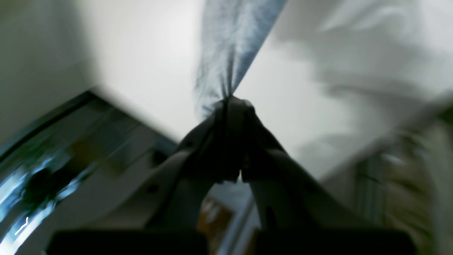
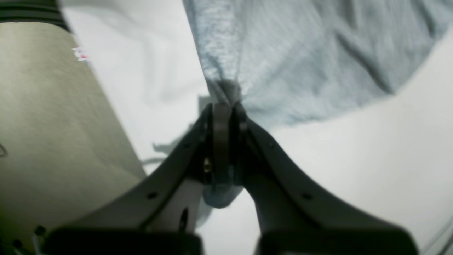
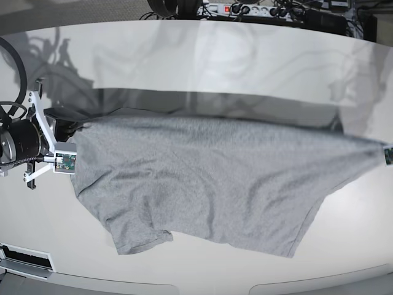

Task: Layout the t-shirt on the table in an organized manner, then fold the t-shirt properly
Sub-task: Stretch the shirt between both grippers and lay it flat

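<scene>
The heather-grey t-shirt (image 3: 209,178) hangs stretched wide between my two grippers, plain grey side showing, its lower part lying on the glossy white table (image 3: 215,61). No lettering shows. My right gripper (image 3: 78,132) at the left of the base view is shut on one corner of the t-shirt; in the right wrist view the jaws (image 2: 223,104) pinch bunched grey cloth (image 2: 300,63). My left gripper (image 3: 384,149) at the right edge is shut on the opposite corner; in the blurred left wrist view it (image 1: 230,99) holds a taut strip of the cloth (image 1: 230,42).
A power strip and cables (image 3: 245,9) lie beyond the table's far edge. The table's front edge (image 3: 184,286) runs close below the shirt's hem and sleeve. An olive floor (image 2: 53,124) shows past the table's side in the right wrist view.
</scene>
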You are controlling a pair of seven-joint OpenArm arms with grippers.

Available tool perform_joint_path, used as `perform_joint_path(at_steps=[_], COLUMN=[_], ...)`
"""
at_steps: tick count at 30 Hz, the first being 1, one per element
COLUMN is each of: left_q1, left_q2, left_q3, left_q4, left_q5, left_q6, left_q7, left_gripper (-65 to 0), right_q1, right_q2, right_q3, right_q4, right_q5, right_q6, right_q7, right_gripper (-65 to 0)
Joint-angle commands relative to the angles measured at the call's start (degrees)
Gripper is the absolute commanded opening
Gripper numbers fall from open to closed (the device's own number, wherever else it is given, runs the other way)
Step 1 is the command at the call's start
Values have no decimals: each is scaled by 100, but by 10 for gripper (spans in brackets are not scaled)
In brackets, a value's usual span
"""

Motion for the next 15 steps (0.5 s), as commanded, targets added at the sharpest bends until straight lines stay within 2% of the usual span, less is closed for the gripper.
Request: perform_joint_path(at_steps=[1, 4, 7, 12, 13, 15], left_q1=[-46, 20, 33, 31, 28, 24], left_q2=[-160, -157, -144, -144, -142, -96], left_q3=[-66, -66, -66, -66, -66, -66], left_q4=[24, 24, 22, 22, 15, -83], left_q5=[-234, -883, -1274, -1340, -1180, -560], left_q6=[-98, -393, -664, -705, -705, -680], left_q7=[68, 232, 328, 302, 249, -57], left_gripper=[-650, -650, -650, -650, -650, -650], right_q1=[116, 70, -24, -168, -164, -72], right_q2=[140, 133, 131, 116, 101, 68], right_q3=[68, 68, 66, 66, 66, 66], right_q4=[70, 68, 68, 68, 68, 59], right_q5=[181, 533, 518, 498, 332, -841], right_q6=[6, 6, 6, 6, 6, 6], right_q7=[-50, -129, -127, -116, 0, 857], right_gripper=[-650, -650, -650, -650, -650, -650])
